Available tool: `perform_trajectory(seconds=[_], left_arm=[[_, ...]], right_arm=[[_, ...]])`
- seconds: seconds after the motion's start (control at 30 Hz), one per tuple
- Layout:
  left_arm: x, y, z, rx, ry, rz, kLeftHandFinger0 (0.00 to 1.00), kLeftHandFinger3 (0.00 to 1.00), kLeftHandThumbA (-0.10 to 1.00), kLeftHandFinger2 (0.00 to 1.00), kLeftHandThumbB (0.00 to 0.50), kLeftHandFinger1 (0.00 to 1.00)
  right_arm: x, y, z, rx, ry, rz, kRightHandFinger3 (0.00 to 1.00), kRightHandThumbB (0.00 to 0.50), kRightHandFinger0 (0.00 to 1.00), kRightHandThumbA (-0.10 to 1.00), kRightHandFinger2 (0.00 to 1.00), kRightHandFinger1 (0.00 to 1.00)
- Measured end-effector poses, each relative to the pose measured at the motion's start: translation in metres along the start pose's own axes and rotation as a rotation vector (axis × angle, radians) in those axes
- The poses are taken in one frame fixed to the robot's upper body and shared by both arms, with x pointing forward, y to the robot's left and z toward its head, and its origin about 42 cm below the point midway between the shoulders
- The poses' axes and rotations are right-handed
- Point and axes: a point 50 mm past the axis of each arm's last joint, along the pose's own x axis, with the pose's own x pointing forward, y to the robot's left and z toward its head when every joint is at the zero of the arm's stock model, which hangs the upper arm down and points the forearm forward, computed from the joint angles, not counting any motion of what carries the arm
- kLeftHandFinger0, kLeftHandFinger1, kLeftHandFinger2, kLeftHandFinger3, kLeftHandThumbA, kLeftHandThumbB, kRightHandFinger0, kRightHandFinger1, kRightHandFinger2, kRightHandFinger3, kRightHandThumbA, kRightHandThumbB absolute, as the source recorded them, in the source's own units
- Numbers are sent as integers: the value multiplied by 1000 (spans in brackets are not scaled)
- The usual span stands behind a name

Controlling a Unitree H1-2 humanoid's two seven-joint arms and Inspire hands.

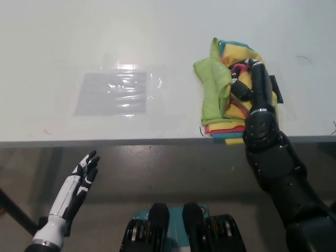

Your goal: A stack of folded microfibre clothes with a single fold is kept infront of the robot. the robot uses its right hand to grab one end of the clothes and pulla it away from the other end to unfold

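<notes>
Stack of microfibre cloths (220,100) near front edge of white table (157,42), right of clear plastic sheet (113,93). Black right hand (247,81) on top, fingers curled into bunched layers (green fold hanging leftward). White left hand (81,176) below table edge, fingers spread.

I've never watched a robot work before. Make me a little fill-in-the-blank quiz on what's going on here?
1. The right hand resting on the stack of cloths is coloured ____.
2. The cloth draped over the stack's left side is ____.
3. The left hand hangs below the edge of the ____, holding nothing.
4. The clear plastic sheet lies to the ____ of the stack in the picture.

Missing words: black; green; table; left
</notes>
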Motion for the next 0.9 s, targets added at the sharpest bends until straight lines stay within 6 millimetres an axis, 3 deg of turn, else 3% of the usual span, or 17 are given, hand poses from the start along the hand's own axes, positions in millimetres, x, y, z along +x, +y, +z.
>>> perform_trajectory(seconds=[0.03,0.13,0.17,0.27,0.37,0.4,0.43,0.47,0.53,0.57,0.6,0.63,0.67,0.7,0.73,0.77,0.9], left_arm=[[0,0,0,0,0,0,1000,1000,952,1000,345,1000],[0,1,0,1,0,2,1000,1000,937,1000,355,1000],[0,1,0,0,0,3,1000,1000,942,1000,351,1000],[0,1,-1,0,3,3,1000,1000,935,1000,349,1000],[0,1,-1,-1,6,3,1000,1000,936,1000,336,1000],[-1,1,-2,-1,8,3,1000,1000,939,1000,330,1000],[-1,0,-3,-1,11,2,1000,1000,939,1000,329,1000],[-1,0,-3,-2,13,2,1000,1000,933,1000,322,1000],[-1,0,-5,-2,18,2,1000,1000,932,1000,321,1000],[-2,0,-6,-2,21,2,1000,1000,941,1000,327,1000],[-2,0,-6,-2,23,2,1000,1000,942,1000,331,1000],[-2,0,-6,-2,23,2,1000,1000,942,1000,331,1000],[-2,0,-6,-2,23,2,1000,1000,943,1000,341,1000],[-2,1,-6,-1,24,4,1000,1000,946,1000,333,1000],[-2,1,-6,-1,24,6,1000,1000,947,1000,332,1000],[-3,2,-7,-1,25,8,1000,1000,944,1000,323,1000],[-5,6,-8,2,30,19,1000,1000,919,1000,311,1000]], right_arm=[[0,-3,-2,34,5,-16,317,21,19,310,654,369],[2,-18,-7,171,11,-87,552,5,8,350,639,309],[3,-23,-9,208,19,-109,619,0,0,278,663,298],[4,-38,-17,322,51,-175,588,0,18,271,627,289],[5,-52,-28,420,94,-233,662,40,0,326,591,203],[5,-57,-32,450,106,-250,860,0,0,296,566,177],[6,-64,-36,494,123,-276,906,0,0,302,560,161],[7,-68,-39,515,132,-290,912,0,14,379,607,202],[8,-80,-47,576,158,-332,706,0,0,508,560,172],[8,-89,-53,616,175,-358,800,20,69,551,708,269],[8,-95,-58,647,189,-379,982,80,255,626,949,514],[8,-102,-63,677,202,-400,979,64,336,667,916,574],[7,-107,-67,700,209,-412,1000,42,527,745,1000,766],[6,-114,-73,727,216,-425,1000,71,724,833,1000,853],[5,-121,-79,743,217,-426,1000,83,776,857,1000,857],[3,-125,-84,746,217,-424,1000,127,922,901,1000,968],[-3,-145,-97,745,179,-401,1000,131,1000,1000,1000,1000]])
